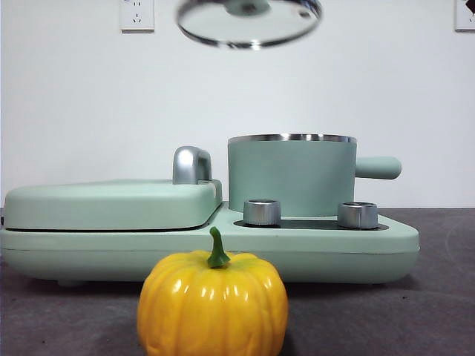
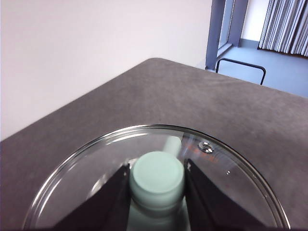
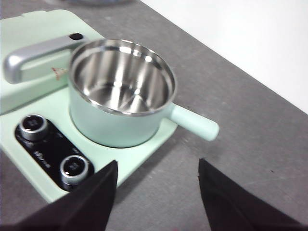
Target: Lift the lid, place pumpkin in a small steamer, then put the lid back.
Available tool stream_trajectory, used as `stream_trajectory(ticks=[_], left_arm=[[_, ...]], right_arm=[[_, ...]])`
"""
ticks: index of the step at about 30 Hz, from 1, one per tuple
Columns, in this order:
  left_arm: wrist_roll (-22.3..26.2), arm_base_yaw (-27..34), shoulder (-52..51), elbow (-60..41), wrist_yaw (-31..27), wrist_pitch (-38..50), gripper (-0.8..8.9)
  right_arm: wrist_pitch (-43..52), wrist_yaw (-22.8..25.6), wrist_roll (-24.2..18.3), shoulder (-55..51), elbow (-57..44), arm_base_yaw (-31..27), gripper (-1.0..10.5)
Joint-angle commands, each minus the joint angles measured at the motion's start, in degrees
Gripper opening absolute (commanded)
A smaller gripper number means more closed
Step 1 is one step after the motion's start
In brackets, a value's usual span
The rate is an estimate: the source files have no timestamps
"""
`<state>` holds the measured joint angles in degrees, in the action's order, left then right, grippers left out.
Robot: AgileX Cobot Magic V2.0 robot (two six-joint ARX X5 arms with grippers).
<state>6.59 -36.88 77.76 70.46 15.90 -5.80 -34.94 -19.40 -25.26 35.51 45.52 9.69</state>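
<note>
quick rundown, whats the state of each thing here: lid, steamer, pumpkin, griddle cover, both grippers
lid: off the pot, held in the air above the cooker
small steamer: uncovered, empty, seated on the base
pumpkin: upright on the table in front of the cooker, not gripped
griddle cover: closed flat
left gripper: shut on the lid's knob
right gripper: open, holding nothing, near the steamer's handle side

No text, brand or number can be read. The black control panel (image 3: 50, 156) beside the two knobs carries small white markings, too blurred to make out, and a faint reddish mark on the griddle cover (image 3: 59, 72) is illegible.
</note>
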Motion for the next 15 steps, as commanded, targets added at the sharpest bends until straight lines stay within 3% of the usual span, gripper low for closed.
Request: stream_trajectory(ticks=[1, 8, 15], left_arm=[[-0.28, 0.35, -3.69, 1.38, -2.29, -5.29, 0.10], [-0.31, 2.62, -9.84, 1.27, -11.32, -21.62, 0.11], [-2.93, 6.19, -15.19, -5.29, -11.65, -21.77, 0.12]], right_arm=[[0.46, -0.33, 1.29, 0.33, 1.20, 1.70, 2.7], [-1.29, -1.64, 1.95, 0.92, 1.20, 8.20, 2.7], [-1.27, -1.55, 3.98, 4.55, 1.20, 16.41, 3.4]])
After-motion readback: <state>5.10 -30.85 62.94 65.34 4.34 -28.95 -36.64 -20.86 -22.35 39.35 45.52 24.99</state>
